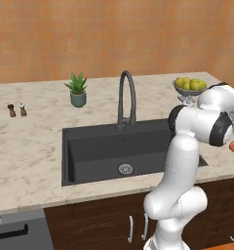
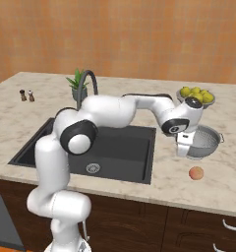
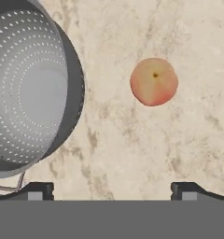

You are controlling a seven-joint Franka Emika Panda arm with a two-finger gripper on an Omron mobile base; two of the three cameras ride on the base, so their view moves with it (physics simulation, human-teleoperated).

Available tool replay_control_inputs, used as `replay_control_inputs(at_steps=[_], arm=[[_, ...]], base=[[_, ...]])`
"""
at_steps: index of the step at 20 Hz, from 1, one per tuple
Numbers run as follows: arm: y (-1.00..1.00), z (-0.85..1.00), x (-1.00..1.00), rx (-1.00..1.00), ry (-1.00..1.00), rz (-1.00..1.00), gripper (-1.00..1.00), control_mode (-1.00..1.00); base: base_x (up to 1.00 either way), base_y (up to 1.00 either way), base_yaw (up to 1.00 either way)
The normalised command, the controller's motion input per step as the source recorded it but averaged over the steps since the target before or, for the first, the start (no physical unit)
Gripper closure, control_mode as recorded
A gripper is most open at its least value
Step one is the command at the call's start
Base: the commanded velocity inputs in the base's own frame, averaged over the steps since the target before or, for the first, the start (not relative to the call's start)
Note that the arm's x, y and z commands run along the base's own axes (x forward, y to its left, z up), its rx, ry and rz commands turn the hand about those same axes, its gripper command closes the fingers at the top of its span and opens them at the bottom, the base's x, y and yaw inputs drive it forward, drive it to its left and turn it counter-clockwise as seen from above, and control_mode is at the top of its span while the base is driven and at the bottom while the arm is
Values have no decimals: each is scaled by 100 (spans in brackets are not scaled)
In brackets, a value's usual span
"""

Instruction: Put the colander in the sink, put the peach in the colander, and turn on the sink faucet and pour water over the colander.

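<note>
Hovered above the counter [image 2: 223, 189] right of the sink [image 2: 134, 147], gripper [image 3: 112, 189] spread wide and empty. Colander [image 3: 30, 88] stood on the counter, off to one side of the fingertips, not between them. Peach [image 3: 154, 81] lay apart, nearer the front edge. Likely needed a shift toward the colander's rim.

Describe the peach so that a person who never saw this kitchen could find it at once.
Start at the dark sink in the marble counter and go to its right side, where a metal colander sits below a footed bowl of yellow-green fruit. The peach lies alone on the bare counter, nearer the front edge than the colander. It is the only reddish-orange fruit.
</note>
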Motion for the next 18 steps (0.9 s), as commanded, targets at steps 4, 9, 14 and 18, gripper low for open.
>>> replay_control_inputs(at_steps=[4, 9, 14, 18], arm=[[-36, -19, 38, 8, 4, -7, -100, -100], [-31, -22, 40, 5, 6, -7, -100, -100], [-17, -27, 44, 1, 8, -9, -100, -100], [-1, -41, 41, 0, 3, -8, -100, -100]], base=[[0, 0, 0], [0, 0, 0], [0, 0, 0], [0, 0, 0]])
